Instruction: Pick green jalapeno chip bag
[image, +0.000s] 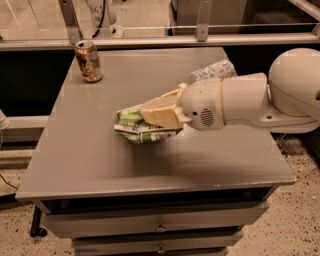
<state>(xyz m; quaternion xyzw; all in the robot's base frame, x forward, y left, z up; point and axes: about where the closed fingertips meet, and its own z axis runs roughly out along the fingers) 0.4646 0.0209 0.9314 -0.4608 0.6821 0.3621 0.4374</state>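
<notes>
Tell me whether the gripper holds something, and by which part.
The gripper is shut on the green jalapeno chip bag, at the part nearest the arm; the bag's far end sticks out.

My end effector (147, 119), smooth matt cream plastic, hangs above the matt grey tabletop (100, 160), clamped on the crinkly, glossy green jalapeno chip bag (129, 120).

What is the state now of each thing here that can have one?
gripper: over the middle of the table, shut on the green jalapeno chip bag.
green jalapeno chip bag: crumpled, gripped, seemingly off the table.
can: upright, back left corner.
bottle: lying down, partly hidden behind the arm.
drawers: shut.
</notes>
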